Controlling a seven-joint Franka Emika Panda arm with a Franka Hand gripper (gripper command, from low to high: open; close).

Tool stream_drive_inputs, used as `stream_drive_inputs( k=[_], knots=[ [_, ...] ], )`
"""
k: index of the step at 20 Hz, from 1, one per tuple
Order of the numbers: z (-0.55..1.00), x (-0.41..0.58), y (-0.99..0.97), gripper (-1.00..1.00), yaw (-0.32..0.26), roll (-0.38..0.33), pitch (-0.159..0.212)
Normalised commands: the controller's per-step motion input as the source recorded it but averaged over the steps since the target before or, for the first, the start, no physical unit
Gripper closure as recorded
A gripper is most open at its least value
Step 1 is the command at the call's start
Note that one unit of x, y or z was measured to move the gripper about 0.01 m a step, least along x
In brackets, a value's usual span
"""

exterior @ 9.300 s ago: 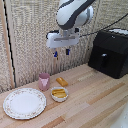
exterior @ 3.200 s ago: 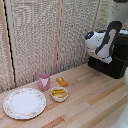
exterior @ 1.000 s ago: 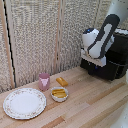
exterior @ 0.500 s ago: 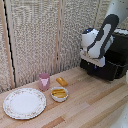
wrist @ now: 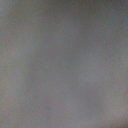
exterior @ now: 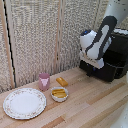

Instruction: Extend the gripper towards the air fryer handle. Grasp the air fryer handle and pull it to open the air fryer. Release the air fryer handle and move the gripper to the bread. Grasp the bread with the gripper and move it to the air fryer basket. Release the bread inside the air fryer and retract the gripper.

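Note:
The glossy black air fryer (exterior: pixel 120 50) stands at the exterior view's right. Its black basket drawer (exterior: pixel 106 72) sticks out a little from the body. My gripper (exterior: pixel 91 69) holds the handle on the drawer face, where the air fryer handle shows below my white wrist. The fingers' blue parts show below the hand, and the drawer has come out with them. The golden-orange bread (exterior: pixel 61 81) lies on the wooden table, far from the gripper, toward the exterior view's left. The wrist view is a blank grey blur.
A pink cup (exterior: pixel 44 81) stands beside the bread. A white bowl (exterior: pixel 59 94) with pale yellow sticks sits in front of the bread. A patterned plate (exterior: pixel 24 103) lies at the exterior view's left. A slatted screen (exterior: pixel 45 35) backs the table.
The arm has moved down and over to the air fryer at the exterior view's right, then drawn back slightly, and the drawer face has come out of the fryer with it. The bread, cup, bowl and plate have not moved.

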Motion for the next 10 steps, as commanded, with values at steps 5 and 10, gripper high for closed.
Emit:
stream_drive_inputs(
  k=[5,10],
  knots=[
    [-0.11,0.035,0.43,-1.00,-0.073,-0.052,0.004],
    [-0.01,-0.031,0.19,-1.00,-0.005,-0.033,0.012]
  ],
)
